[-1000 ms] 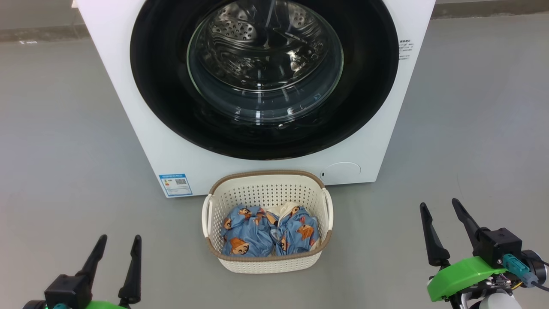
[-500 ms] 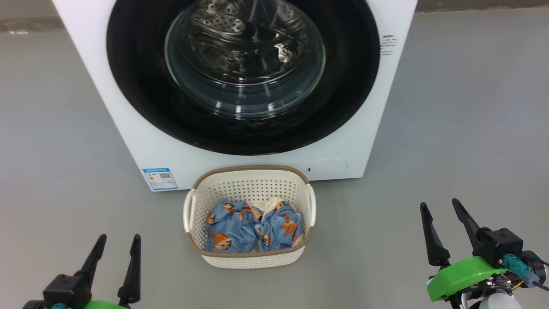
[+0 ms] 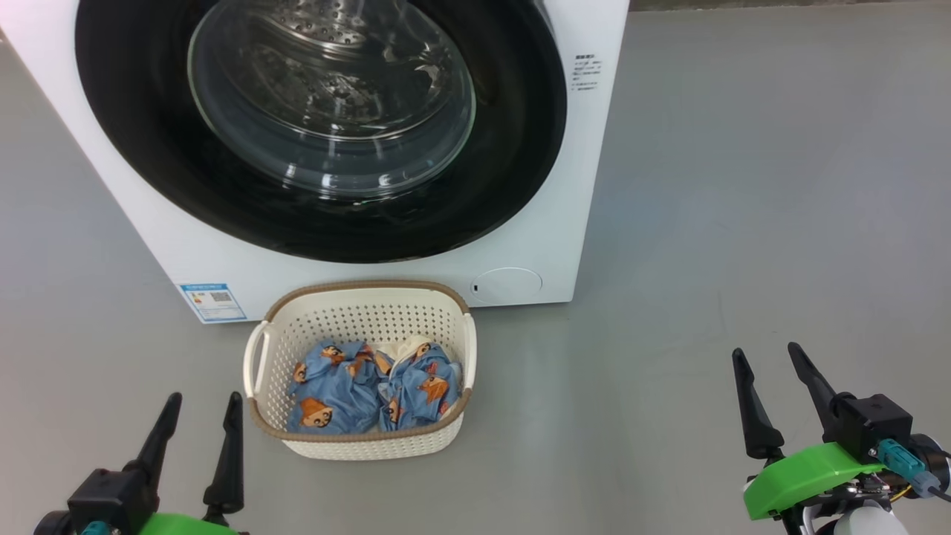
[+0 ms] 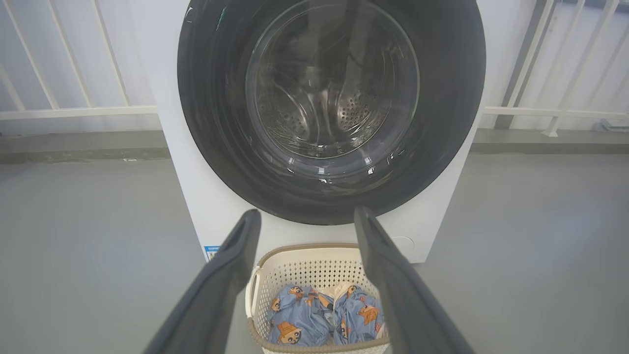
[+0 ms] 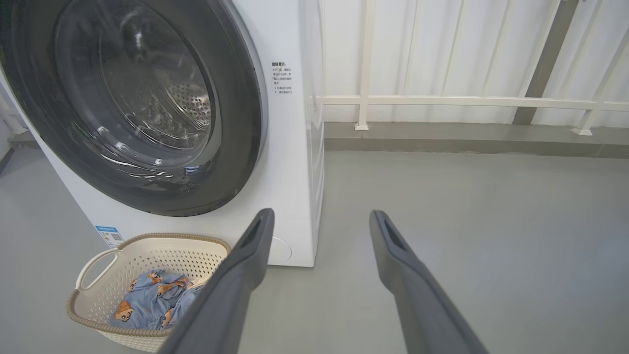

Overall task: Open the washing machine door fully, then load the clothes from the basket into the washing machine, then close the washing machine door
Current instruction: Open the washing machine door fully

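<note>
The washing machine (image 3: 568,186) stands at the upper left of the head view, its white front facing me. The washing machine door (image 3: 141,163), black-rimmed around a glass bowl, lies shut flat against it. On the floor in front sits the basket (image 3: 356,323), holding the clothes (image 3: 368,390), crumpled light blue pieces with orange figures and a bit of cream cloth. My left gripper (image 3: 206,399) is open, low and left of the basket. Far right, my right gripper (image 3: 765,351) is open and empty. The left wrist view looks between open fingers (image 4: 307,213) at the door (image 4: 211,123) and basket (image 4: 295,260).
A blue label sticker (image 3: 212,301) and a round flap (image 3: 507,284) sit low on the machine's front. Behind it, a white railing (image 5: 442,101) runs above a low kerb (image 5: 467,137). Grey floor (image 3: 743,186) stretches to the machine's right.
The whole head picture has slid left, so the camera has turned right. Machine and basket keep their places relative to each other. Both grippers stay open.
</note>
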Controlling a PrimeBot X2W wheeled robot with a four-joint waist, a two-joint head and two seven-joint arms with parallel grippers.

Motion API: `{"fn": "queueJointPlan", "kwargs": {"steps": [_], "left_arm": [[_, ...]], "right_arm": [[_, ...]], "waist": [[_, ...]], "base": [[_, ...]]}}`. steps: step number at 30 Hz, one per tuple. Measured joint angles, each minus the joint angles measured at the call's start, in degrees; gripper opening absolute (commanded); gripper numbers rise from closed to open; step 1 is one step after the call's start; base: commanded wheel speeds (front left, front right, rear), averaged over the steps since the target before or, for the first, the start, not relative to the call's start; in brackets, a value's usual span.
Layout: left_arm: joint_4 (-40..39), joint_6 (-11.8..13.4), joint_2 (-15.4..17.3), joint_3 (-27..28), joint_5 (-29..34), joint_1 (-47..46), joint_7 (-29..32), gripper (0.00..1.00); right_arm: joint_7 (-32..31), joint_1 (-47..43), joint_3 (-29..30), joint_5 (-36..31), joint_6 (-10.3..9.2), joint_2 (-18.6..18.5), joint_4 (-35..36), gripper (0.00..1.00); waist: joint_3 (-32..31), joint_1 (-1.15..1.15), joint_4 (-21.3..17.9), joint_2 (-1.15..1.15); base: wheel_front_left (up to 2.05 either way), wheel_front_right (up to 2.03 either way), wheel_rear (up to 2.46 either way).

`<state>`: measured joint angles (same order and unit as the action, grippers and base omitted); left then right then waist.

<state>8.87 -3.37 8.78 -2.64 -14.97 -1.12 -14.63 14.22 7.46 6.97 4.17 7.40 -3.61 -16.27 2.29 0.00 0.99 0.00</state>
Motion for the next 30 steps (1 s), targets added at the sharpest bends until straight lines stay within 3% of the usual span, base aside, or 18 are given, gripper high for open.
{"fn": "queueJointPlan", "kwargs": {"steps": [30], "left_arm": [[-1.8,-1.0,-2.4,1.8,3.1,1.0,0.0,1.0]], "right_arm": [[0.0,0.0,1.0,0.1,0.0,-0.1,0.4,1.0]], "waist": [[0.3,0.0,0.8,0.0]], "base": [[0.04,0.04,-0.08]]}}
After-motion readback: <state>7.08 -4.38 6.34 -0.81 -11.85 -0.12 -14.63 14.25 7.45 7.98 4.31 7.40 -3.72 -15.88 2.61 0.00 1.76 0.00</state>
